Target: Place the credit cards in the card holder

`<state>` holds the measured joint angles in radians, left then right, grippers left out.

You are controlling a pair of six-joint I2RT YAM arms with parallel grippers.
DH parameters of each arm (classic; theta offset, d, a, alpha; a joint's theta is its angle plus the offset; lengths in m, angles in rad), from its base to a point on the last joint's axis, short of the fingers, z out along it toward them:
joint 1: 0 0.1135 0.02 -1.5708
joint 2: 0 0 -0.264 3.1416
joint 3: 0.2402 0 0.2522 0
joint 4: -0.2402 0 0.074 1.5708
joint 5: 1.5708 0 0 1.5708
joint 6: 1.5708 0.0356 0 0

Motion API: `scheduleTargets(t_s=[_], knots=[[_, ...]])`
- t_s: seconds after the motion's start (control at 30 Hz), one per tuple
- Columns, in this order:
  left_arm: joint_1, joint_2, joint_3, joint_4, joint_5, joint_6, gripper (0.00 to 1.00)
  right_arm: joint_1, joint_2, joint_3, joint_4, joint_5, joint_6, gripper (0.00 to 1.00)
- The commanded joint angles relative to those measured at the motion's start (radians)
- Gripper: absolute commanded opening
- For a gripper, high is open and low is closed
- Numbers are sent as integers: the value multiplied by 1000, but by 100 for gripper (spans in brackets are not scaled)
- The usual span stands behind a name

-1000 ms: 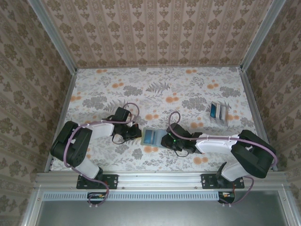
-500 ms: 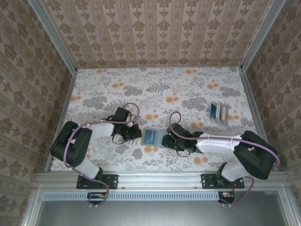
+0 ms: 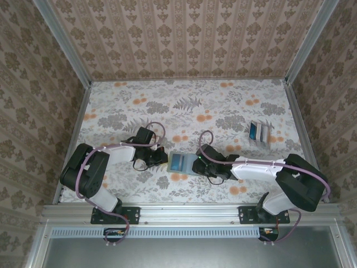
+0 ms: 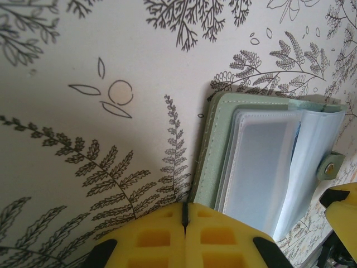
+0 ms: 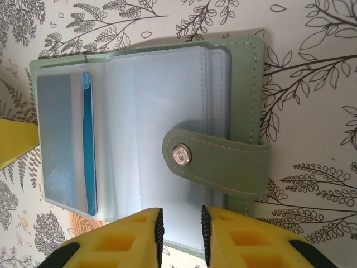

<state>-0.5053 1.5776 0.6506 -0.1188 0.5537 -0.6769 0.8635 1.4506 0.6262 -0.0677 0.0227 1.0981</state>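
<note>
The card holder point(image 3: 181, 163) lies open on the table between my two grippers, sage-green outside with pale clear sleeves inside point(image 5: 145, 128). A blue-edged card point(image 5: 88, 151) sits in its left sleeve. The strap with its snap point(image 5: 181, 154) lies folded over the pages. My left gripper point(image 4: 184, 215) is shut, its tips at the holder's point(image 4: 262, 162) left edge with nothing between them. My right gripper point(image 5: 179, 231) hovers over the holder's near edge, its jaws a narrow gap apart and empty. More credit cards point(image 3: 259, 133) lie in a small stack at the back right.
The floral table cloth point(image 3: 184, 106) stretches bare behind the holder. Patterned walls with metal rails point(image 3: 294, 106) enclose the table on three sides. Both arms point(image 3: 100, 162) point(image 3: 268, 167) lie low along the near edge.
My right gripper has edged slightly left toward the holder's middle. The left gripper and the holder have stayed put.
</note>
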Motion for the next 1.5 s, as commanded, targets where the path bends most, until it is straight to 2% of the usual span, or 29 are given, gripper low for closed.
scheduleTargets(t_s=[0.0,0.87,1.47], knots=[[-10,24,15,-4,10,16,2,7,22,21,0,-6,-12,28],[-10,22,-5,11,10,16,2,13,60,23,28,-16,4,26],[-9,24,-6,19,12,14,2,14,50,-9,134,-28,34,29]])
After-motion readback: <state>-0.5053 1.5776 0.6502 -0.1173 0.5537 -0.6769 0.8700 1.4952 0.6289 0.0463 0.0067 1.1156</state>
